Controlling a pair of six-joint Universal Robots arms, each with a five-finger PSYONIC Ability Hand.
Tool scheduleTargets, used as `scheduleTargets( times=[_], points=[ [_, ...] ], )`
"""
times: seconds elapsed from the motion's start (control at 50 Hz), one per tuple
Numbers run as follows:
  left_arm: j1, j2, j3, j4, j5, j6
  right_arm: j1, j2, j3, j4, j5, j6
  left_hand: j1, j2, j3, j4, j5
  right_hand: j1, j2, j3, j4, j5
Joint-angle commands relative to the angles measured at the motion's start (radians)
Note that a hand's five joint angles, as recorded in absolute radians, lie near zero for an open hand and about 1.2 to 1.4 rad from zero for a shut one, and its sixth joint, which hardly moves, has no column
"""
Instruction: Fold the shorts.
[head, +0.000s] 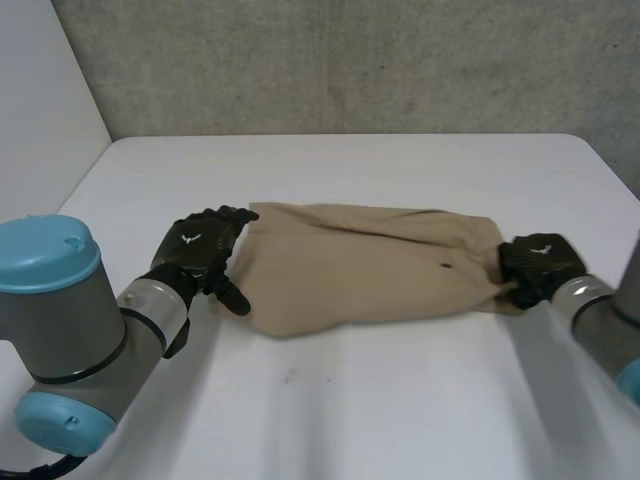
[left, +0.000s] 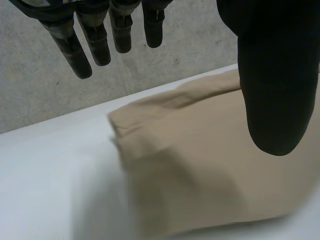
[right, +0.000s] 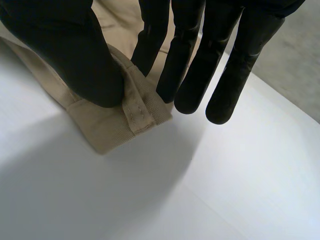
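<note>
Tan shorts (head: 370, 265) lie flat across the middle of the white table (head: 330, 400), folded into a long band. My left hand (head: 195, 250) is at their left end, open, with straight fingers (left: 95, 40) and the thumb (left: 275, 75) held above the cloth (left: 200, 170). My right hand (head: 540, 262) is at the right end. There its thumb (right: 75, 55) presses down on the waistband corner (right: 120, 125), and the fingers (right: 180, 60) close in from the other side, pinching that corner by a belt loop.
A grey wall (head: 350, 60) runs behind the table's far edge. Bare white tabletop lies in front of the shorts and beyond them.
</note>
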Motion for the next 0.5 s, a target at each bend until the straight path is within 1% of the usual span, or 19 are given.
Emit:
scheduleTargets(
  times=[0.02,0.1,0.14,0.24,0.3,0.32,0.36,0.38,0.4,0.44,0.46,0.5],
  points=[
    [0.003,0.016,0.002,-0.001,-0.002,0.000,-0.106,-0.051,-0.045,0.089,0.054,-0.204,-0.015,-0.030,-0.048,-0.033,-0.047,0.467,0.218,0.221,0.205,0.280],
    [0.006,0.019,0.002,-0.001,-0.003,0.000,-0.095,-0.063,-0.086,0.089,0.080,-0.278,-0.015,-0.030,-0.048,-0.033,-0.047,0.467,0.218,0.221,0.205,0.280],
    [0.008,0.021,0.002,-0.001,-0.003,0.000,-0.045,-0.075,-0.124,0.092,0.087,-0.290,-0.015,-0.030,-0.048,-0.033,-0.047,0.467,0.218,0.221,0.205,0.280],
    [0.011,0.024,0.002,-0.001,-0.005,0.000,0.147,-0.100,-0.232,0.098,0.082,-0.292,-0.015,-0.030,-0.048,-0.033,-0.047,0.467,0.218,0.221,0.205,0.280],
    [0.012,0.031,0.002,-0.001,-0.003,0.000,0.214,-0.098,-0.249,0.096,0.070,-0.298,-0.015,-0.030,-0.048,-0.033,-0.047,0.467,0.218,0.221,0.205,0.280],
    [0.014,0.036,0.002,-0.001,-0.002,0.000,0.272,-0.095,-0.256,0.093,0.064,-0.298,-0.015,-0.030,-0.048,-0.033,-0.047,0.467,0.218,0.221,0.205,0.280],
    [0.017,0.042,0.002,-0.001,0.000,0.000,0.333,-0.089,-0.261,0.090,0.054,-0.298,-0.015,-0.030,-0.048,-0.033,-0.047,0.467,0.218,0.221,0.205,0.280],
    [0.018,0.044,0.002,-0.001,0.000,0.000,0.400,-0.078,-0.262,0.084,0.033,-0.298,-0.015,-0.030,-0.048,-0.033,-0.047,0.467,0.218,0.221,0.205,0.280],
    [0.018,0.047,0.003,-0.001,0.000,0.001,0.432,-0.071,-0.262,0.082,0.019,-0.298,-0.015,-0.030,-0.048,-0.033,-0.047,0.467,0.218,0.221,0.205,0.280],
    [0.020,0.053,0.005,-0.001,0.001,0.000,0.483,-0.052,-0.261,0.084,-0.019,-0.295,-0.015,-0.030,-0.048,-0.033,-0.047,0.467,0.218,0.221,0.205,0.280],
    [0.020,0.056,0.005,-0.001,0.000,0.000,0.523,-0.038,-0.258,0.084,-0.065,-0.287,-0.015,-0.030,-0.048,-0.033,-0.047,0.467,0.218,0.221,0.205,0.280],
    [0.023,0.064,0.006,-0.001,0.001,0.000,0.549,-0.028,-0.250,0.086,-0.109,-0.283,-0.015,-0.030,-0.048,-0.033,-0.047,0.467,0.218,0.221,0.205,0.280]
  ],
)
